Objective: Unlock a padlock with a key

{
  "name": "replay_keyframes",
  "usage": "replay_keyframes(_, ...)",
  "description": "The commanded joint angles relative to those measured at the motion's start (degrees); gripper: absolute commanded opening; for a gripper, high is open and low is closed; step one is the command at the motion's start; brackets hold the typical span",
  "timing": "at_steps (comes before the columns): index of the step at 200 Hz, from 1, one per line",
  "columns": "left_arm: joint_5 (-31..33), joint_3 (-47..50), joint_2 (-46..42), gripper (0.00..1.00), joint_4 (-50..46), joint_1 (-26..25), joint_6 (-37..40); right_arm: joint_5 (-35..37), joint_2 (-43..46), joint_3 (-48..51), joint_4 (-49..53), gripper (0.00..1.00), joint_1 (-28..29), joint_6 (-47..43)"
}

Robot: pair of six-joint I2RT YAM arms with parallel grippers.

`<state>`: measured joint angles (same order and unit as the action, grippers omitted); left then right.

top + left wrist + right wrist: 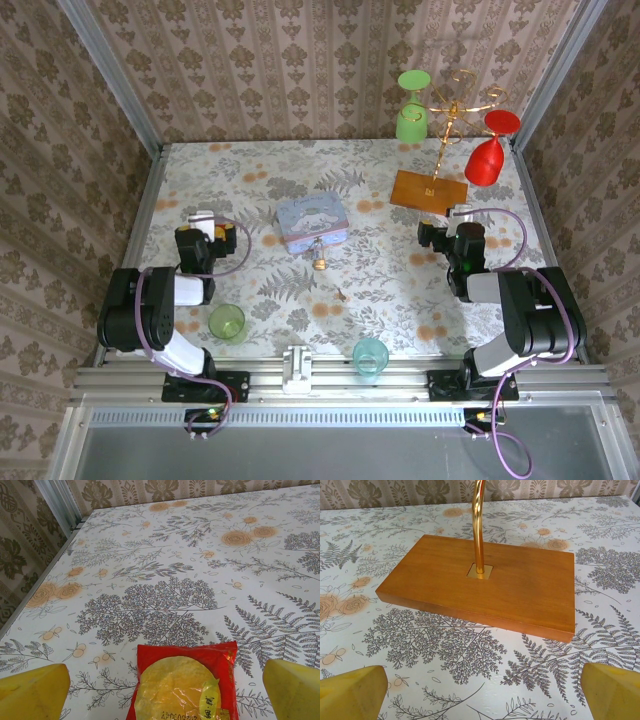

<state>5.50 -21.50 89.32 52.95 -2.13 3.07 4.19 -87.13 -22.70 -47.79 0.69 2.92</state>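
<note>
The small brass padlock (319,262) lies on the table just in front of the blue tin (312,222), its shackle toward the tin. The key (341,293) is a brownish sliver a little nearer and to the right of it. My left gripper (205,228) stands far left of both, open; in the left wrist view its yellow fingers (32,692) flank a red and yellow packet (185,685) without touching it. My right gripper (445,222) is open at the right, with bare table between its fingers (612,692), just short of the rack's wooden base (485,585).
A gold glass rack (455,105) on the wooden base holds a green glass (411,110) and a red glass (490,150) at the back right. A green cup (227,322) and a teal cup (370,356) stand near the front edge.
</note>
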Motion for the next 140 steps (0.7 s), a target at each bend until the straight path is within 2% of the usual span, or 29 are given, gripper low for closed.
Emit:
replay_keyframes(1, -1.0, -0.7, -0.1, 1.0, 0.5, 0.3, 0.6, -0.4, -0.5, -0.9, -0.5, 1.0, 0.4, -1.0)
replay_keyframes(64, -0.6, -0.6, -0.1, 1.0, 0.5, 0.4, 0.3, -0.4, -0.5, -0.9, -0.5, 1.0, 0.4, -1.1)
replay_keyframes(122, -4.4, -1.1, -0.1, 1.0, -0.6, 1.1, 0.8, -0.6, -0.4, -0.9, -0.5, 1.0, 0.3, -1.0)
replay_keyframes(140, -2.5, -0.1, -0.3, 1.0, 1.4, 1.0, 0.1, 0.1, -0.2, -0.7, -0.7, 1.0, 0.3, -0.8)
